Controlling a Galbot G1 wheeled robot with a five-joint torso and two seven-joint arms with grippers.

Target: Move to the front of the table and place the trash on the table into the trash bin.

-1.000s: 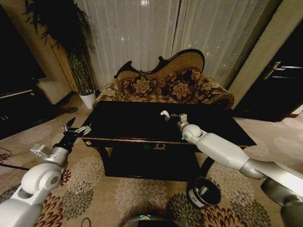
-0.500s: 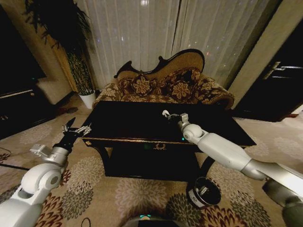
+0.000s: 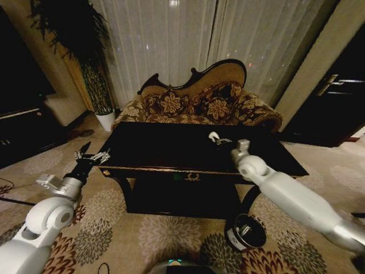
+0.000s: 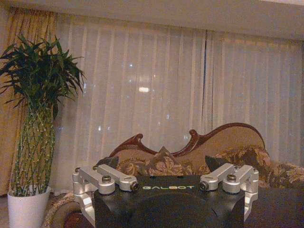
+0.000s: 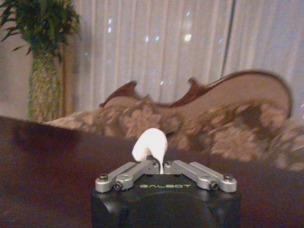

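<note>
Your right tool [image 3: 218, 138] has swung rightward over the worktop [image 3: 159, 149], pinching a white tissue wad [image 5: 151, 143]. Carry step now: you need it above the trash bin [image 3: 246, 231] before releasing. Left tool [image 3: 91, 154] hangs spread beside the worktop's corner.

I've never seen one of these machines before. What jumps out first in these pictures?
Probably the right hand, reaching over the glossy dark table and pinching a small white paper wad between its fingers. Behind the table stands a floral sofa against pale curtains. On the carpet by the table's right front leg sits a small black trash bin, while the left hand hangs idle off the table's left corner.
</note>
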